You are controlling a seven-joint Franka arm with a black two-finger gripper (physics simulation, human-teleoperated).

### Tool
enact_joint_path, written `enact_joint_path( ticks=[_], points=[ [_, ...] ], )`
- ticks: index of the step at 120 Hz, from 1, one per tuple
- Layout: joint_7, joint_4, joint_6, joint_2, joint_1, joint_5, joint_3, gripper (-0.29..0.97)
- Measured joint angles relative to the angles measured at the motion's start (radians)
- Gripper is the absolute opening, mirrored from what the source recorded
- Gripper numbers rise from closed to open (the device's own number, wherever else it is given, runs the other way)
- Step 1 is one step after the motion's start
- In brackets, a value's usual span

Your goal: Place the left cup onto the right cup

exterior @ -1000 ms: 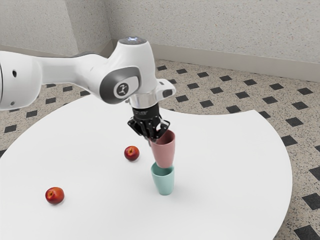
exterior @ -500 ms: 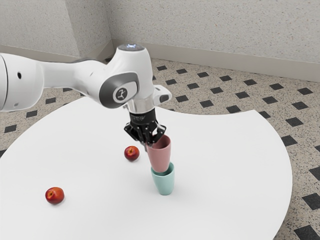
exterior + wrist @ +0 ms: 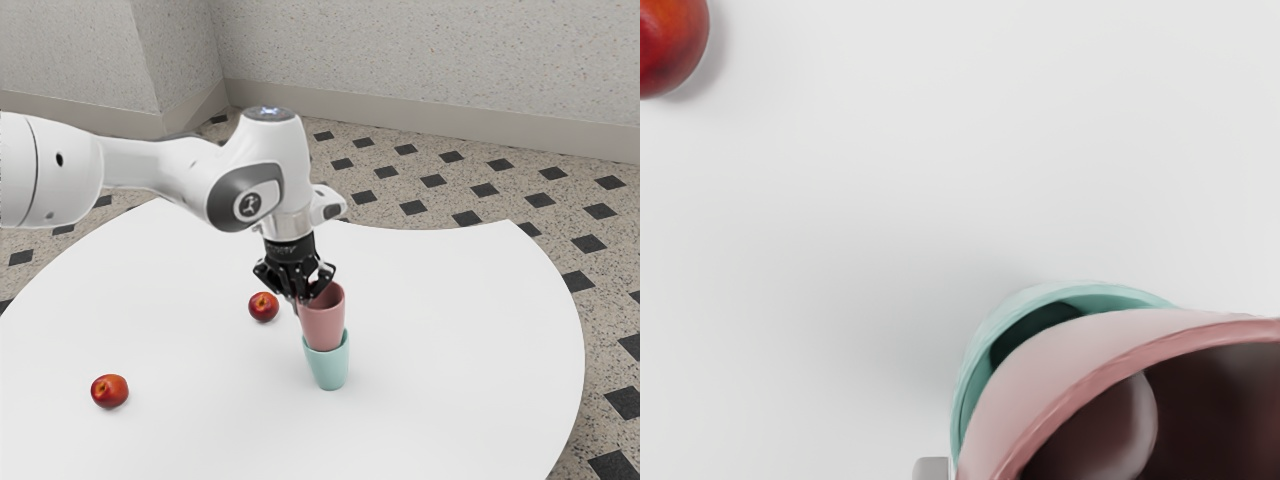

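Since a second ago the pink cup (image 3: 325, 322) has sunk lower and straightened. Its base is now just inside the teal cup (image 3: 328, 368) on the white bench (image 3: 450, 330). The hand (image 3: 305, 293) grasps the pink cup's rim on the side nearest the apple (image 3: 264, 306).

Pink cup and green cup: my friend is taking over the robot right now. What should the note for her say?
Tool: shut on the rim of the pink cup, at the side facing the arm.
Cups: the pink cup's base sits just inside the teal cup, leaning slightly. The teal cup stands upright on the white table.
Done: the pink cup's base has just entered the teal cup.
Left: probably lower the pink cup further, then open the tool and lift straight up, watching that the pink cup stays put.
Nearby: two apples, one close to the cups, one farther off.
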Motion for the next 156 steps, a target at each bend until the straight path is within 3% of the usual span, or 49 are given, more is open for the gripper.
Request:
enact_joint_path(
  ticks=[15,41,65,107,130,156],
  points=[
    [-0.004,0.000,0.007,0.014,0.000,0.000,0.000,-0.10],
    [-0.003,0.000,0.026,0.027,-0.002,0.002,0.000,0.35],
    [-0.002,0.008,0.032,0.020,-0.001,0.005,0.000,0.55],
    [0.008,0.235,-0.167,-0.017,0.015,0.044,0.047,0.65],
    [0.071,0.276,-0.281,-0.068,0.112,0.048,0.058,0.67],
    [0.252,0.319,-0.375,-0.078,0.222,0.042,0.075,0.68]
  ],
)
